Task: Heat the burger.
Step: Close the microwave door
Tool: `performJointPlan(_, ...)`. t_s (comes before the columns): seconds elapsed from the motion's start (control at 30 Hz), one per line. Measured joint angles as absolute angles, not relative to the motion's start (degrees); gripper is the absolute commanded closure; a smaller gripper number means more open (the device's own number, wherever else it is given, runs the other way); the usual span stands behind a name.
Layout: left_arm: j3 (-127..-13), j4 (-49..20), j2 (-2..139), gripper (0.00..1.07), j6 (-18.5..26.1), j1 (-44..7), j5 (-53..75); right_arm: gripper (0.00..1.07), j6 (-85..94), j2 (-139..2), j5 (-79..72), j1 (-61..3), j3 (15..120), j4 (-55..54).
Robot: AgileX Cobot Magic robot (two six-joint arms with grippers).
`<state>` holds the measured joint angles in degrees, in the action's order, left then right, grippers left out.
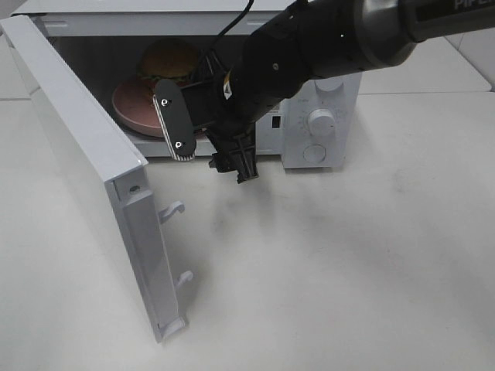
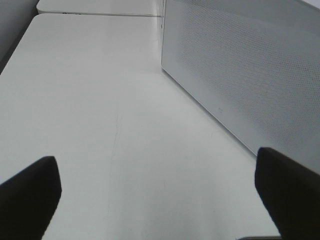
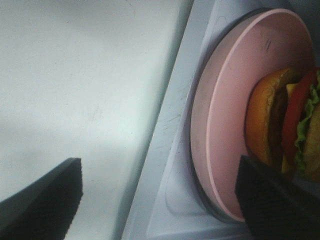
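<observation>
Burger (image 1: 168, 60): on pink plate (image 1: 130, 107), inside microwave (image 1: 340, 97) at far edge of worktop (image 1: 348, 255). Door (image 1: 77, 139): open. Right claw (image 3: 160, 200): spread, empty, at the microwave opening. Left claw (image 2: 160, 190): spread, empty. Done, apparently: loading. Outstanding: shutting door, setting timer dial (image 1: 320, 121).

One white microwave (image 1: 344, 100) stands at the far edge of the bench (image 1: 348, 270). It has one door (image 1: 77, 131), two latch hooks (image 1: 175, 208) on that door and two round dials (image 1: 321, 120) on its panel. Inside is one pink plate (image 1: 130, 104) carrying one burger (image 1: 168, 60). One dark robot arm (image 1: 309, 46) shows in the high view. The left gripper (image 2: 156, 175) shows two dark fingers (image 2: 30, 190), and the right gripper (image 3: 160, 190) also shows two fingers (image 3: 45, 195).
</observation>
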<state>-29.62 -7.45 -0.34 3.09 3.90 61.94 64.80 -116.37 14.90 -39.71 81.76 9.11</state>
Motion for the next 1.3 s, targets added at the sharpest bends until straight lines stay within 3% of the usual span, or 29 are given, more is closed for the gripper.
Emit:
performJointPlan(0.87, -29.62, -7.45, -0.34, 0.09, 3.09, 3.9, 61.94, 0.31, 49.96, -98.2, 11.46, -37.53, 61.02, 12.83)
performJointPlan(1.3, -29.62, -7.45, -0.34, 0.09, 3.09, 3.9, 61.94, 0.31, 25.67, -85.83, 19.88, -37.53, 53.0, 12.78)
